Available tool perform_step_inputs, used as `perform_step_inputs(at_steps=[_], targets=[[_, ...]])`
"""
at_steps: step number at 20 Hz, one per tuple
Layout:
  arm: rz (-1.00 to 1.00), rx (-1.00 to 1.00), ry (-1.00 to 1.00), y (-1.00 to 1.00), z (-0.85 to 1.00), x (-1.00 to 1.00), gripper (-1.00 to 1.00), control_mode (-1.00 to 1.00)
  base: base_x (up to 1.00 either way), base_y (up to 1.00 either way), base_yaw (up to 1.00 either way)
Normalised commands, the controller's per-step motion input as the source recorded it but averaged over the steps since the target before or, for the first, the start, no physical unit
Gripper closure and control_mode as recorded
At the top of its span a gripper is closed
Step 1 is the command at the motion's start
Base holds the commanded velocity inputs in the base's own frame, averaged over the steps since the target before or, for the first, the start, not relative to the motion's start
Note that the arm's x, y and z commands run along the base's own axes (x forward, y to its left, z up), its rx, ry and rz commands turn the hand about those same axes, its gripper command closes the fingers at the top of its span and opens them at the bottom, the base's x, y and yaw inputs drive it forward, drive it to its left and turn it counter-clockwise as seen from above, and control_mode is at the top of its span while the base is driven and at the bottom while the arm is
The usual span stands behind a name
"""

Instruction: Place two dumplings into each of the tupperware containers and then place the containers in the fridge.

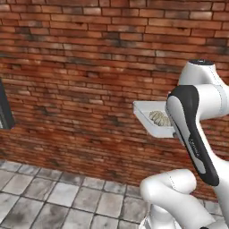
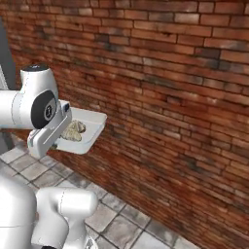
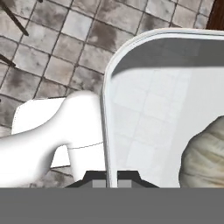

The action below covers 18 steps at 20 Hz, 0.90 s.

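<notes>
A pale grey-white tupperware container (image 1: 145, 115) (image 2: 91, 127) (image 3: 144, 109) hangs in the air in front of a brick wall, held roughly level. My gripper (image 3: 112, 178) is shut on its rim, one finger on each side of the edge. Crinkled tan dumplings (image 1: 159, 117) (image 2: 73, 131) lie inside it; in the hand view one dumpling (image 3: 204, 153) shows at the right. My forearm hides the near part of the container in both base views. How many dumplings are inside I cannot tell.
A red brick wall (image 1: 89, 67) (image 2: 185, 97) stands close ahead. Grey floor tiles (image 1: 49, 197) (image 2: 121, 223) lie below. A dark object (image 1: 4, 109) sits at the left edge, and a tall grey surface (image 2: 6, 58) rises at the far left.
</notes>
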Motion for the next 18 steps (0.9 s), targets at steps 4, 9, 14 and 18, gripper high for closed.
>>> perform_step_inputs(at_steps=[4,9,14,18], targets=[[0.0,0.0,0.0,0.0,0.0,0.0,1.0,1.0,-0.06,0.0,1.0],[0.0,0.0,0.0,0.0,0.0,0.0,1.0,1.0,0.0,0.0,1.0],[0.0,0.0,0.0,0.0,0.0,0.0,1.0,1.0,0.6,-0.03,0.75],[0.0,0.0,0.0,0.0,0.0,0.0,1.0,1.0,0.99,-0.02,0.48]])
